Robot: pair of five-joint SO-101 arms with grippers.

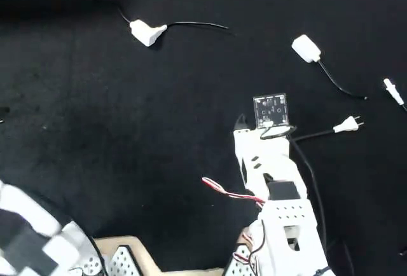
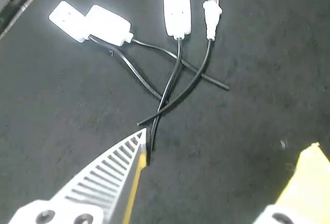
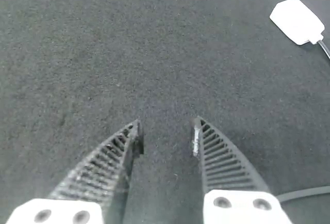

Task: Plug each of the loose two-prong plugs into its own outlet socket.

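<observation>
At the bottom centre of the overhead frame, the right arm [image 1: 283,215] extends up the black table [image 1: 95,130]. Its own wrist view shows the right pincer [image 3: 166,131] spread, the ribbed fingers apart over bare cloth and pinching nothing. Just right of that arm's wrist lies a loose white plug [image 1: 347,123], prongs pointing toward the right edge, with its black cord [image 1: 311,174] running left to the arm's gripper end. A second plug [image 1: 393,90] lies a little higher, at the right edge of the frame. Farther up, right of centre, sits a white socket block [image 1: 306,48] with a cord of its own. Another white block [image 1: 147,32] rests in the upper left, well apart from the rest.

The left wrist view shows the left pincer [image 2: 227,144] wide open and holding nothing, one finger white and the other yellow. The white fingertip [image 2: 138,139] sits just beside a black lead. Beyond it, crossed cords [image 2: 165,97] run out to a two-prong plug [image 2: 211,8]. That plug lies unplugged just beside a narrow socket strip [image 2: 177,11]. A pair of white blocks [image 2: 108,24] lies close together nearby.
</observation>
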